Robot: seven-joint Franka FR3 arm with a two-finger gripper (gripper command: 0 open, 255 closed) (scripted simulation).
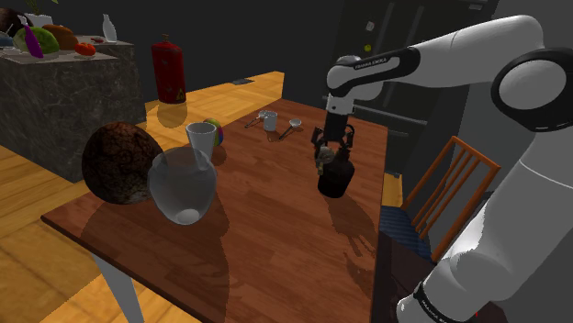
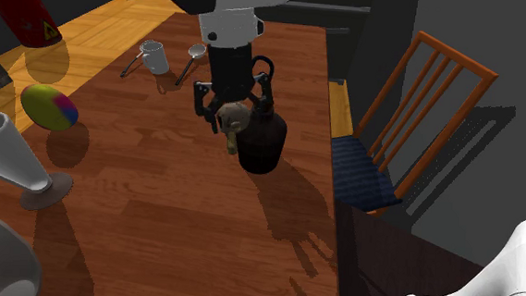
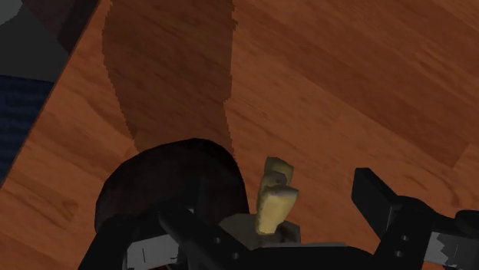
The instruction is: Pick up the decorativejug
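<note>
Looks like somebody's home to me, a dining area running into a kitchen. There's a big wooden table (image 1: 275,211) on warm plank flooring (image 1: 28,174), and a slat-backed wooden chair (image 1: 455,183) with a blue seat sits at 3 o'clock in the shoulder view. Up at 10 o'clock is a dark stone counter (image 1: 55,101) piled with fruit (image 1: 46,38), with a red fire extinguisher (image 1: 168,69) at 11. The table clutter is all household stuff: glass vase (image 1: 181,188), mug (image 1: 270,120), colourful ball (image 1: 213,131).
</note>
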